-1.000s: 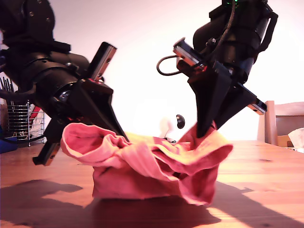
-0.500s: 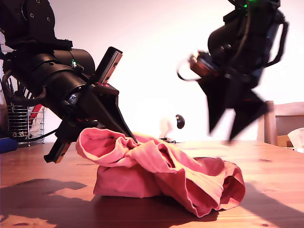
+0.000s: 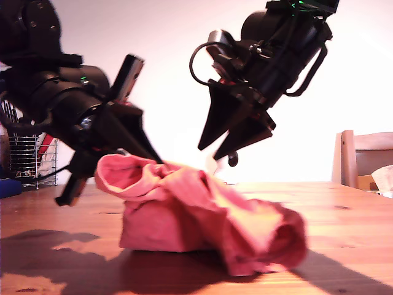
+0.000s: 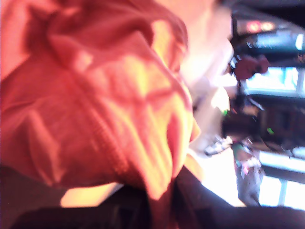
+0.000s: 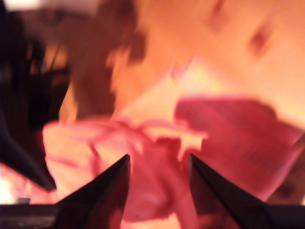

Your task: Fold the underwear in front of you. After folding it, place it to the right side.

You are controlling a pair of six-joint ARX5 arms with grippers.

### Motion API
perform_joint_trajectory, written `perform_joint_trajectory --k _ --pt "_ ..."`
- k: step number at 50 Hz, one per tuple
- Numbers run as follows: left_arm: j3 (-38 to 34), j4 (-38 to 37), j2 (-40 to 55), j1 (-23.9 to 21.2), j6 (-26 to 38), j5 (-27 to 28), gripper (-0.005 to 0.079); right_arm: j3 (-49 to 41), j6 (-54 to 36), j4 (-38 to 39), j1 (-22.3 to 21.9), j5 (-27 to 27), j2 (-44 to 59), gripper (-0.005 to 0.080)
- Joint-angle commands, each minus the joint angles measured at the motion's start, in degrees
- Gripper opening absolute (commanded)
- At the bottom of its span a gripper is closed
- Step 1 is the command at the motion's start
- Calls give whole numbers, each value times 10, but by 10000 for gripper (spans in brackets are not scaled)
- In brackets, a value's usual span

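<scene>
- My first gripper point(image 3: 132, 153) is clamped on a raised edge of the underwear point(image 3: 196, 215), on the exterior view's left.
- My second gripper point(image 3: 230, 138) hangs above the cloth, jaws apart, holding nothing.
- The underwear lies bunched on the tabletop point(image 3: 344, 209), long axis running across the exterior view.
- I judge the fold needs a flat spread first: take the slumped far end and pull both ends apart.

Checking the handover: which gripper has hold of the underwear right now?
My first gripper, at the exterior view's left, is shut on the underwear. My second gripper hangs open above it, holding nothing.
</scene>
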Motion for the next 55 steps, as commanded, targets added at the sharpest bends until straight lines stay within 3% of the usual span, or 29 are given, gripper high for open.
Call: perform_joint_trajectory --k 1,11,27,35,42,55 --pt "-12 5 -8 0 7 -3 -24 -3 5 -3 -3 -1 -19 332" --pt "-12 12 -8 -1 7 -10 -24 -43 8 3 -7 6 -60 332" --pt "-12 7 -8 -1 4 -8 -24 -266 59 113 -12 79 -263 332" --pt "-12 4 -8 -2 4 18 -24 -338 59 126 35 181 -367 327" --pt "-12 2 -8 -2 2 23 -24 -386 58 155 114 297 -428 315" --pt "-12 2 -8 -4 -2 38 -24 -435 52 170 261 427 -423 317"
